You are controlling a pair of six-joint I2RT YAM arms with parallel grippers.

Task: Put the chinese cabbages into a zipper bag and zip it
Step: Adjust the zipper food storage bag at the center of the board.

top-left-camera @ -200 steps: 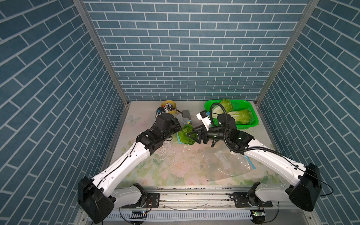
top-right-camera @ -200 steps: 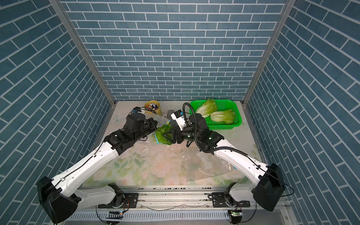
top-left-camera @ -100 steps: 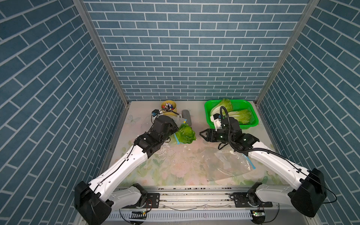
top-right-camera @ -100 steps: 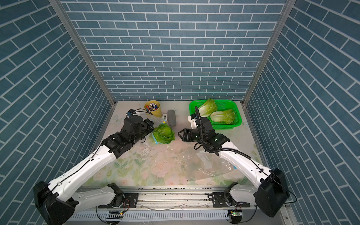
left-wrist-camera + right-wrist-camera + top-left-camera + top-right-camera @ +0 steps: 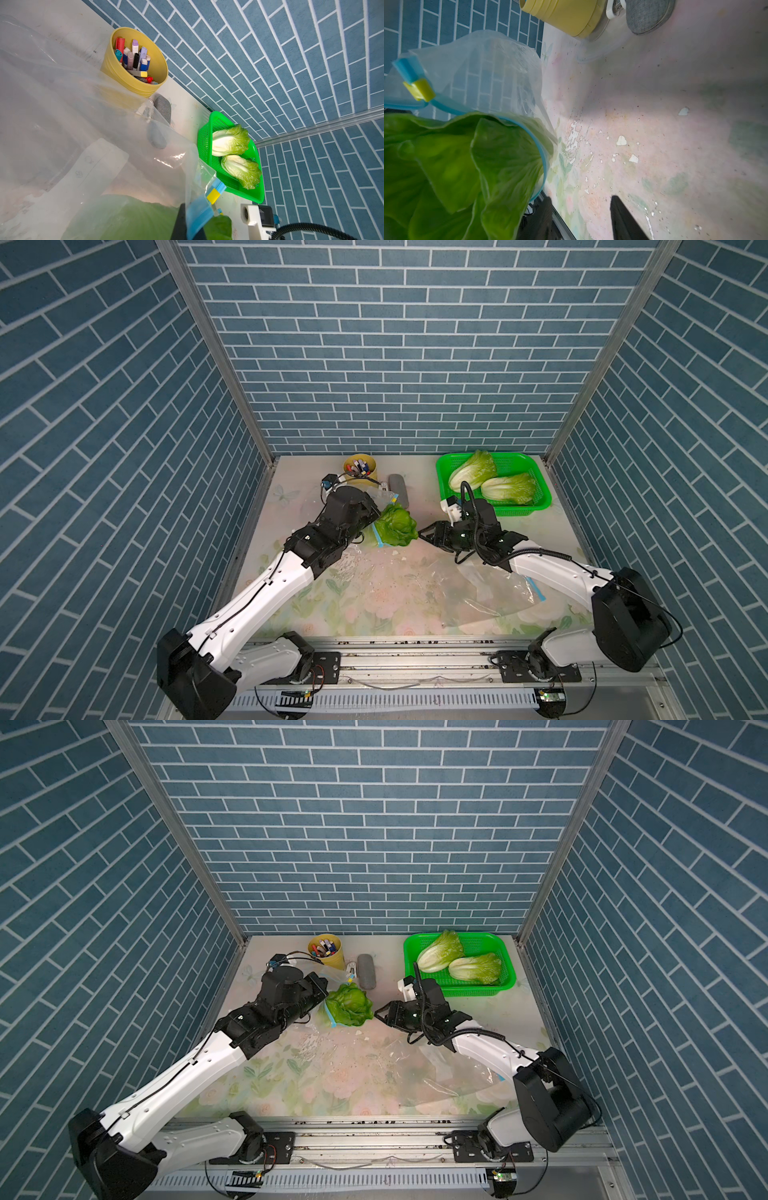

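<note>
One chinese cabbage [image 5: 397, 524] [image 5: 349, 1004] sits in the mouth of a clear zipper bag [image 5: 87, 133], its green leaves sticking out past the blue zip rim [image 5: 544, 164]. My left gripper [image 5: 195, 220] is shut on that rim beside the yellow slider [image 5: 213, 196]. In both top views my right gripper [image 5: 424, 533] [image 5: 379, 1013] hovers open just right of the leaves, touching nothing; its fingers [image 5: 623, 216] show over bare table. Two more chinese cabbages [image 5: 473, 470] [image 5: 509, 488] lie in the green basket [image 5: 540, 506] at the back right.
A second clear zipper bag [image 5: 478, 593] lies flat on the floral table under the right arm. At the back stand a yellow cup of pens [image 5: 360, 467] and a grey pouch [image 5: 398, 495]. Brick walls close in three sides.
My right gripper has let go of the cabbage at the bag mouth and drawn back to the right, its jaws narrowing. The cabbage stays in the bag; the left gripper keeps its hold.
</note>
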